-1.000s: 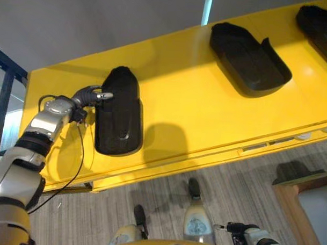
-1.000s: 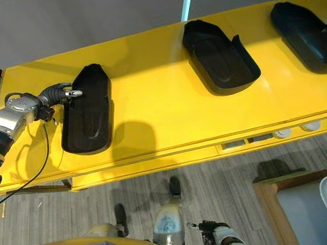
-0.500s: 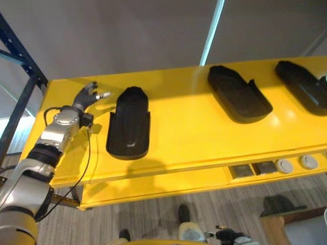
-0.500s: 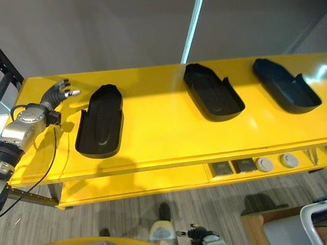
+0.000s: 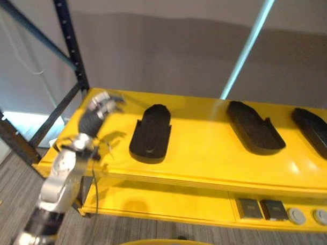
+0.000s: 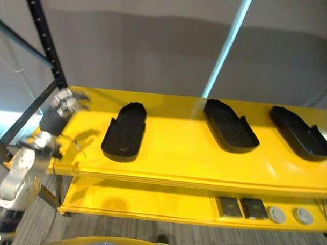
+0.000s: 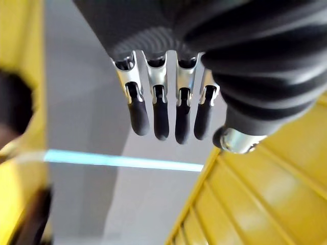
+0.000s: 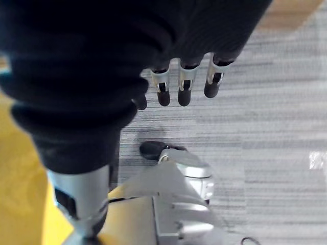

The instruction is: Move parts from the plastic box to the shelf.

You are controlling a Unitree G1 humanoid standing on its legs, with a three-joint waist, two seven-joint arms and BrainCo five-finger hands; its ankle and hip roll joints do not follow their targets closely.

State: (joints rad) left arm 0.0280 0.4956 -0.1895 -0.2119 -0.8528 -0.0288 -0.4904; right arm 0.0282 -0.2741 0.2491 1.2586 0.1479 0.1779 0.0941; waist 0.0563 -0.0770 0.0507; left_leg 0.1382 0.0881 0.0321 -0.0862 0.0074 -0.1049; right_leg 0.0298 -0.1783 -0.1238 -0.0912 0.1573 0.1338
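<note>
From the left eye view, the yellow shelf (image 5: 205,156) carries three black parts side by side: the left part (image 5: 151,133) lies flat near the shelf's left end, the middle part (image 5: 256,127) sits to its right, and the right part (image 5: 317,127) runs off at the edge. The left hand (image 5: 101,106) hovers over the shelf's far left corner, just beside the left part but apart from it, fingers half curled and holding nothing.

The right eye view gives the same row, with two dark blocks (image 6: 241,207) and two round discs (image 6: 289,215) on the lower ledge at the right.

In the left wrist view the fingers (image 7: 161,115) are half curled, empty, with the grey wall behind.

In the right wrist view the right hand (image 8: 180,87) hangs over grey floor (image 8: 286,132), fingers relaxed, carrying nothing.

The parts look like rigid moulded shells, probably light and smooth, so likely a little slippery. Gripping across a raised side wall near the middle should keep one level.
</note>
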